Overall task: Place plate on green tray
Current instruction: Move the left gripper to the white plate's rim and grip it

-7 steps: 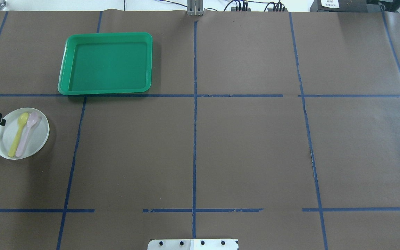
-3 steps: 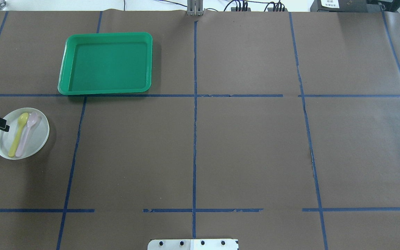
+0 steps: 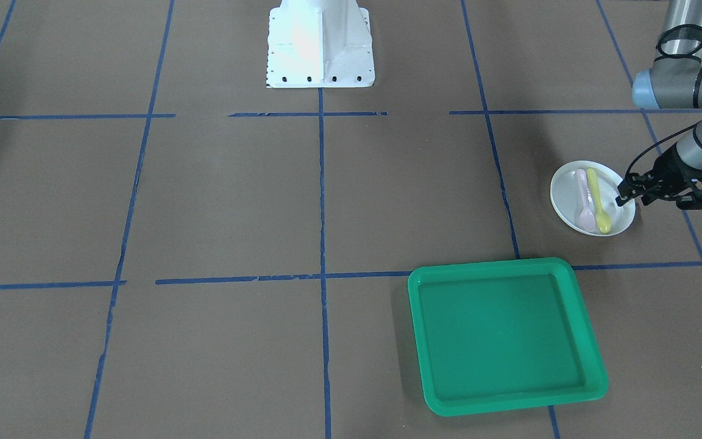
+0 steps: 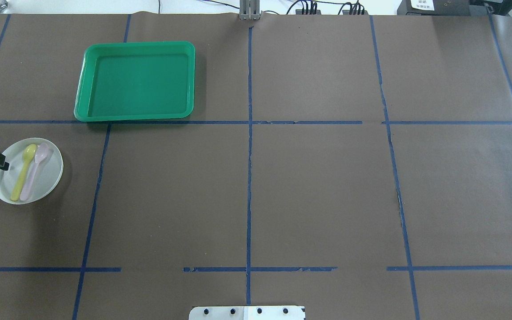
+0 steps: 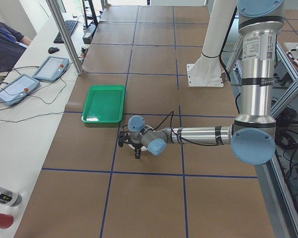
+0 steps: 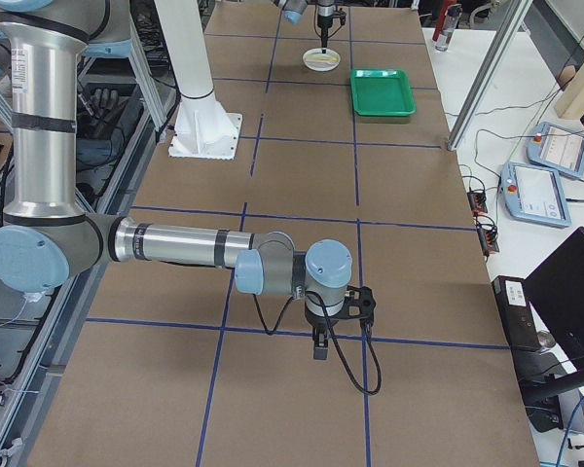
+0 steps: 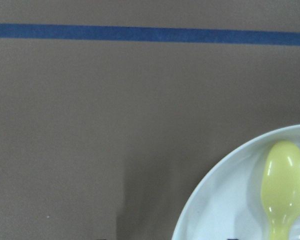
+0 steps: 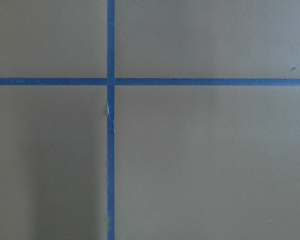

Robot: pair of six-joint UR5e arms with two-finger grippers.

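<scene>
Overhead exterior: plate [image 4: 52,178] carrying spoons [image 4: 33,175] on tabletop, apart from green tray [image 4: 136,115], nearer robot. Left end effector [image 4: 3,166] at plate rim opposite tray, opening cannot tell. Advice: pinch rim firmly, lift level

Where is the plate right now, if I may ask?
Overhead view: the plate sits far left, nearer the robot than the green tray, with the left gripper at its rim.

The left arm's black two-finger claw [image 3: 630,198] lies low, aimed toward nine o'clock in the front-facing view, fingers parted. The right arm's black claw [image 6: 319,348] points straight down, finger spacing unclear.
</scene>
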